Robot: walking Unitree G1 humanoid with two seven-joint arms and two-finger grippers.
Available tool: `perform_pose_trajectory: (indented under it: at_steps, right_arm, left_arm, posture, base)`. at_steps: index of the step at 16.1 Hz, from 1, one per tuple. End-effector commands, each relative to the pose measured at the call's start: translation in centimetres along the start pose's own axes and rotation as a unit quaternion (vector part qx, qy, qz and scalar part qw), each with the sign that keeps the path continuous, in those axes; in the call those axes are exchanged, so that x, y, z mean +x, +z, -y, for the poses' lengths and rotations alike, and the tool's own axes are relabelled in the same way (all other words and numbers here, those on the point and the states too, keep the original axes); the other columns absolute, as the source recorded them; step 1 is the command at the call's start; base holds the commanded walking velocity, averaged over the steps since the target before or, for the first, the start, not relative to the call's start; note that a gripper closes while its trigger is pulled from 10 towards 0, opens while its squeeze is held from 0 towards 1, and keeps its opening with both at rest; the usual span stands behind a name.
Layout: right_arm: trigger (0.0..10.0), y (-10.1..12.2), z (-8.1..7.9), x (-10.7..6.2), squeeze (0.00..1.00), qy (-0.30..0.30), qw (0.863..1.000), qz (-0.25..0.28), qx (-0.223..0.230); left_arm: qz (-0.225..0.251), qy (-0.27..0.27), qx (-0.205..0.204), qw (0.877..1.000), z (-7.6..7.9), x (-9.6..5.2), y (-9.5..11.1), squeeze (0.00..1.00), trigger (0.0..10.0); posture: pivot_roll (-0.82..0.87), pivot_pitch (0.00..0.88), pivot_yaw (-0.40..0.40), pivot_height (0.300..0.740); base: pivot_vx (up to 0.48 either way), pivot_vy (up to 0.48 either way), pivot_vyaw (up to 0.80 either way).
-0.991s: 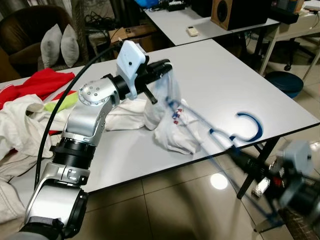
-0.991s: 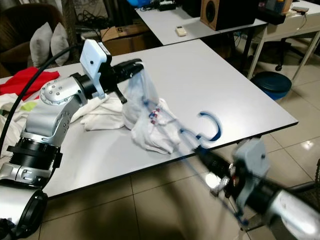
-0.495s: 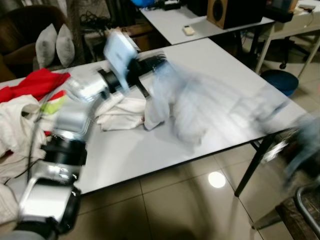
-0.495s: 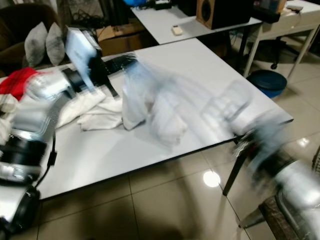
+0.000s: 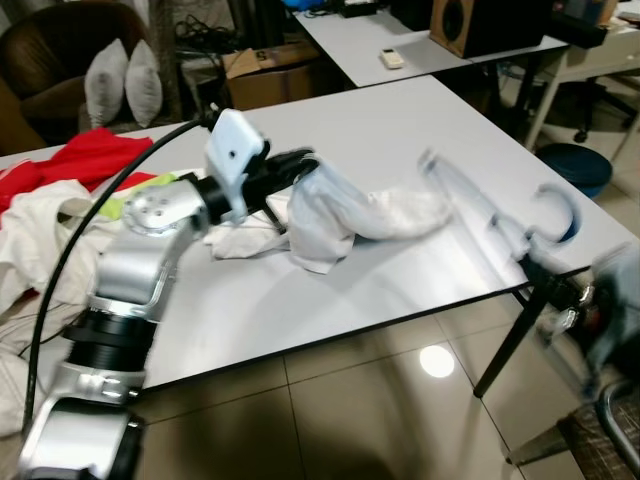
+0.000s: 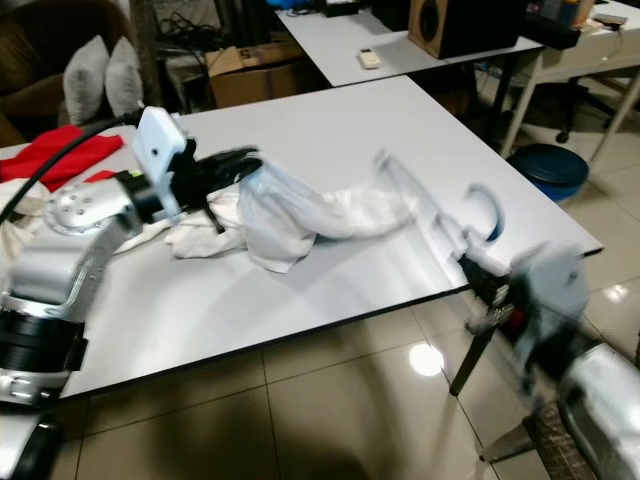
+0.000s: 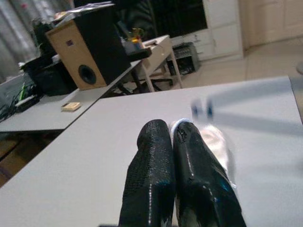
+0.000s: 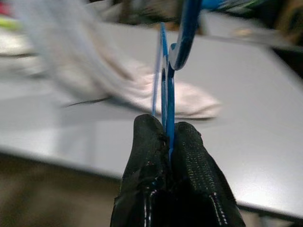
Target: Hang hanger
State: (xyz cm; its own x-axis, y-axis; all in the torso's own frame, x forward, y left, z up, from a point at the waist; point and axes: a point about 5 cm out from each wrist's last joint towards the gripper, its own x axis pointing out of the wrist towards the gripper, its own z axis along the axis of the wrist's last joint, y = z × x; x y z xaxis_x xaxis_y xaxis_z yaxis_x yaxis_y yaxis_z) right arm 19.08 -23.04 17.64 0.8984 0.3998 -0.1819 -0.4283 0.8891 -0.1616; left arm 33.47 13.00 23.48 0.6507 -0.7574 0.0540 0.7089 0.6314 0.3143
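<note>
Evidently the blue hanger (image 8: pixel 166 90), pinched in the right hand (image 8: pixel 168 135), is light and stiff (slippery plastic); beyond it, the left hand (image 7: pixel 173 137) clamps limp white garment (image 5: pixel 345 212).

Silver jointed left arm (image 5: pixel 140 262), black cable, white wrist block; black textured fingers (image 7: pixel 151 179)
</note>
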Motion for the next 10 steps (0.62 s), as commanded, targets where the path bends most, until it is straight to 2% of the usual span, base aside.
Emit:
perform_pose_trajectory:
  at_steps: [1, 4, 5, 10]
  right_arm:
    - [10.0, 0.7, -1.2, 0.0, 0.0, 0.037, 0.999, 0.017, 0.002]
    - [10.0, 1.4, -2.4, -0.4, 0.0, 0.072, 0.996, 0.046, 0.026]
    - [10.0, 1.8, -2.8, -0.6, 0.0, 0.094, 0.993, 0.057, 0.032]
    - [10.0, 2.1, -3.7, -1.0, 0.0, 0.136, 0.988, 0.06, 0.039]
  left_arm:
    - [-0.015, 0.016, -0.001, 1.0, 0.1, 0.0, -0.5, 0.0, 0.0]
    - [-0.023, 0.012, 0.001, 1.0, 1.1, 0.4, -1.0, 0.0, 0.0]
    - [-0.034, 0.004, 0.018, 0.999, 1.4, 0.4, -1.2, 0.0, 0.0]
    - [-0.049, 0.027, 0.052, 0.997, 0.9, 0.3, -1.4, 0.0, 0.0]
  posture:
    - [-0.32, 0.0, 0.099, 0.74]
    - [-0.33, 0.0, 0.106, 0.74]
    - [-0.33, 0.0, 0.106, 0.74]
    - [-0.32, 0.0, 0.098, 0.74]
  base:
    - [0.0, 0.0, 0.0]
    - [0.0, 0.0, 0.0]
    - [0.0, 0.0, 0.0]
    - [0.0, 0.0, 0.0]
